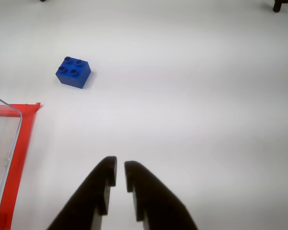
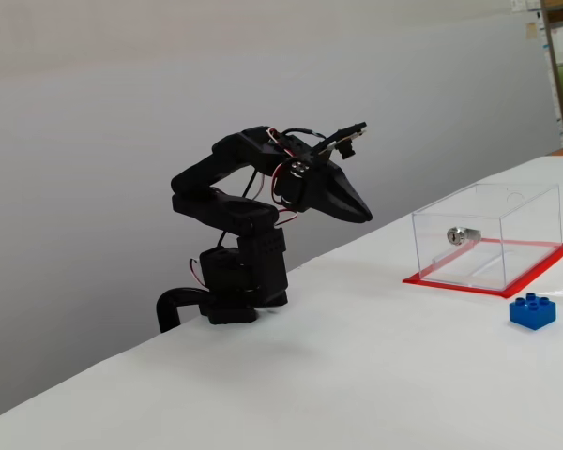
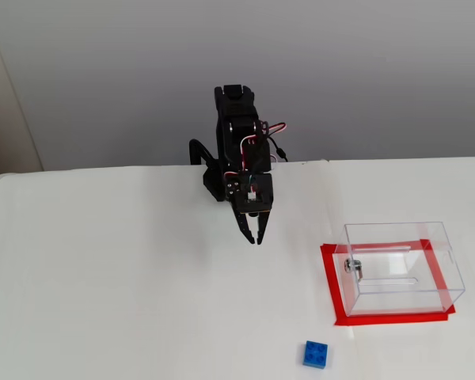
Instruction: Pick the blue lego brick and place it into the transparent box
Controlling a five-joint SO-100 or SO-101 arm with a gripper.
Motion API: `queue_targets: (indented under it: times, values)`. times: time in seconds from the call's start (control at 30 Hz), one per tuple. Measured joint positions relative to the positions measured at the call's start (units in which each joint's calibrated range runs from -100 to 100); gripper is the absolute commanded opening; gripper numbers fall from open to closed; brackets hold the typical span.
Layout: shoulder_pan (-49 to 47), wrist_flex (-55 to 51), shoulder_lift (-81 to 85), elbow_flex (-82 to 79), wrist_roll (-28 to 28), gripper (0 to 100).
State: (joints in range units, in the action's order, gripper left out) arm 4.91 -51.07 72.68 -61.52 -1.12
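The blue lego brick (image 1: 73,72) lies studs-up on the white table, upper left in the wrist view. In both fixed views the brick (image 2: 532,311) (image 3: 316,354) sits just outside the transparent box (image 2: 488,234) (image 3: 400,269), near its red base rim. One corner of the box (image 1: 2,143) shows at the wrist view's left edge. My gripper (image 1: 120,165) (image 2: 364,216) (image 3: 256,237) hangs above the table, well short of the brick, its black fingers nearly together with nothing between them.
A small silver lock (image 2: 457,235) (image 3: 354,267) sits on one wall of the box. The arm's base (image 2: 235,291) is clamped at the table's far edge. Bare white table (image 3: 127,285) spreads around the brick and box.
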Motion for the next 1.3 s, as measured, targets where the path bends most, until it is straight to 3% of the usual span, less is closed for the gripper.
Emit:
queue_targets:
  times: [0.43,0.9,1.3]
  values:
    - [-3.21,0.00,-20.04,22.15,0.05,2]
    - [-12.07,-0.17,-34.59,33.36,0.00,2]
    - [-12.71,-4.88,-47.95,46.87,0.00,2]
